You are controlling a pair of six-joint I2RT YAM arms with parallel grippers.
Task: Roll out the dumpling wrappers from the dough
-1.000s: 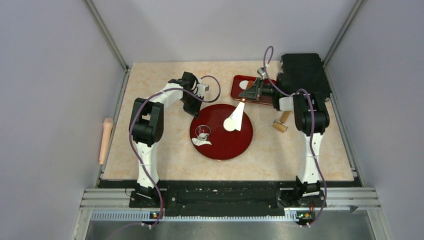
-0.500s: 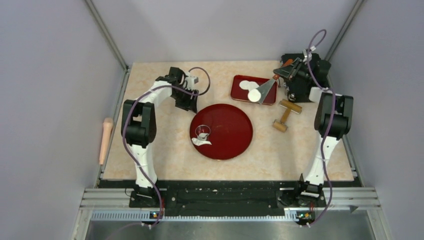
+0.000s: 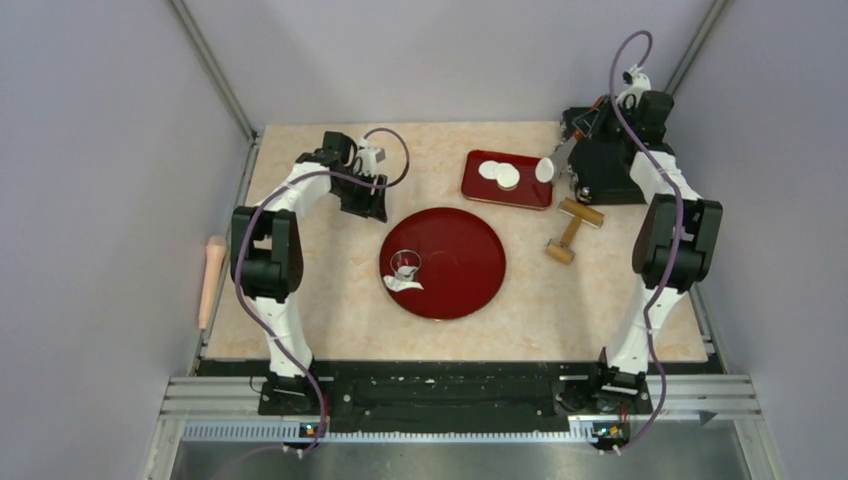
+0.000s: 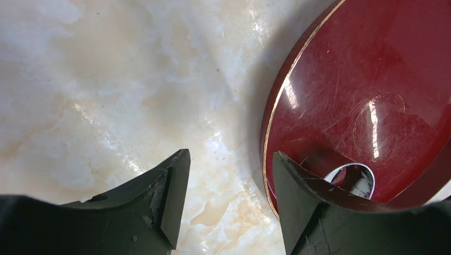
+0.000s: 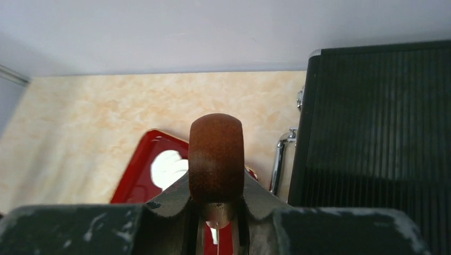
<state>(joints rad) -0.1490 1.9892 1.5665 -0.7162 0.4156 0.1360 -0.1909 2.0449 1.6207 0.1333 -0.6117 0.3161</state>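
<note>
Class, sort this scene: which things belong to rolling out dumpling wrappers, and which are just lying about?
Belong to the job: dumpling wrappers on the rectangular red tray; dough scrap and metal ring on the round red plate; scraper held in the right gripper.
Lying about: black case; small handled wooden roller; long rolling pin at far left.

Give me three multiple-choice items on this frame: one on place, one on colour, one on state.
1. Where is the metal ring? A on the rectangular tray; B on the round red plate; C on the bare table.
2. What colour is the case at far right? A black; B white; C red.
3. How is the left gripper? A shut on the ring; B open, empty; C shut, empty.
Answers: 1 B, the ring stands on the plate's near-left part; 2 A, its shell is black; 3 B, its fingers stand apart, nothing between.
</note>
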